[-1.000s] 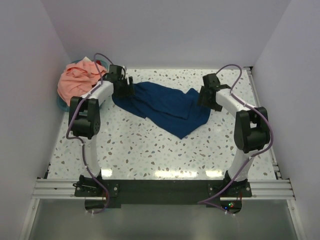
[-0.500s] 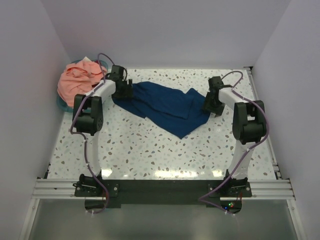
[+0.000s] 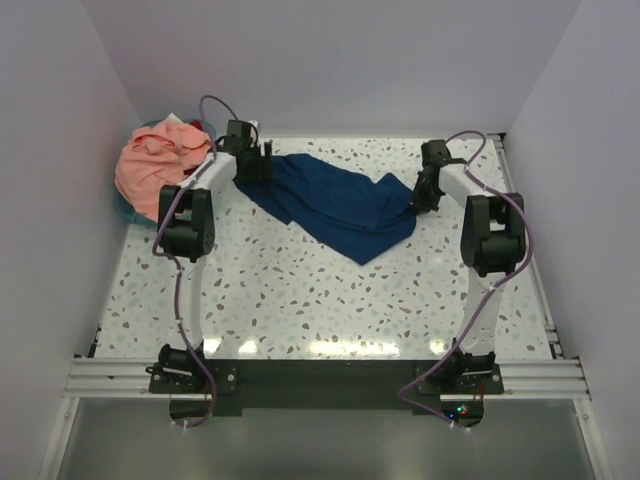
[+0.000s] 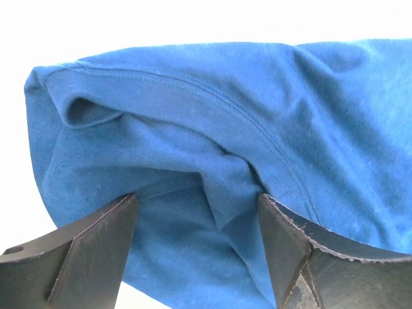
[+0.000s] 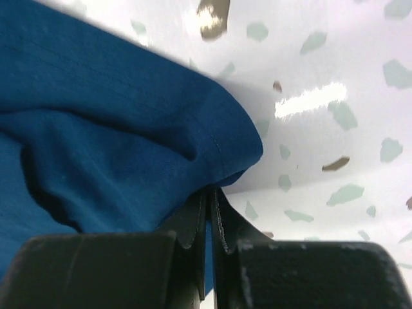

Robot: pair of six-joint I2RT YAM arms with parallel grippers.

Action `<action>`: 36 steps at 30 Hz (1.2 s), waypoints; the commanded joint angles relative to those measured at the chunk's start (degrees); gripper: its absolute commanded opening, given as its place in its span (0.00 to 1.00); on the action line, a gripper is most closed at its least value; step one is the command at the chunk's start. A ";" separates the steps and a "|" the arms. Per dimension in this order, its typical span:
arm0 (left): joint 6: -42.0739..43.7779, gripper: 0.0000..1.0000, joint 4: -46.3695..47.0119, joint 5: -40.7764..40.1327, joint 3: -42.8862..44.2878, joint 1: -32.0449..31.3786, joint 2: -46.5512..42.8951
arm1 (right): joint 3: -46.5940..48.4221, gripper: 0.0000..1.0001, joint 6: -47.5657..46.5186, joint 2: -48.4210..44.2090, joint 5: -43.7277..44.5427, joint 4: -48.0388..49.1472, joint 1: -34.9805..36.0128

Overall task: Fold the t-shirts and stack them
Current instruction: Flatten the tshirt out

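From above, the blue shirt [image 3: 335,205] lies rumpled across the upper middle of the speckled surface [image 3: 300,300]. The pink shirt [image 3: 155,165] is heaped in a basket [image 3: 124,208] at the upper left. The left hand [image 3: 257,166] is at the blue shirt's left end and the right hand [image 3: 420,198] at its right end.

In the left wrist view, the fingers [image 4: 90,251] stand apart with blue cloth bunched between them.

In the right wrist view, the fingers [image 5: 193,219] are together, clamped on the shirt's folded edge.
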 commanded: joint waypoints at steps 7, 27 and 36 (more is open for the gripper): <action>-0.17 0.82 4.95 4.16 9.00 -0.71 3.81 | 19.44 0.00 -0.24 9.08 0.79 -4.10 -3.52; 11.17 0.79 12.16 0.39 -28.62 -14.69 -21.95 | 3.23 0.72 -3.67 -6.27 -3.17 -4.47 -1.86; 12.92 0.64 11.46 -2.61 -23.27 -16.01 -15.97 | -1.18 0.73 -3.67 -7.96 -4.93 -3.14 -1.06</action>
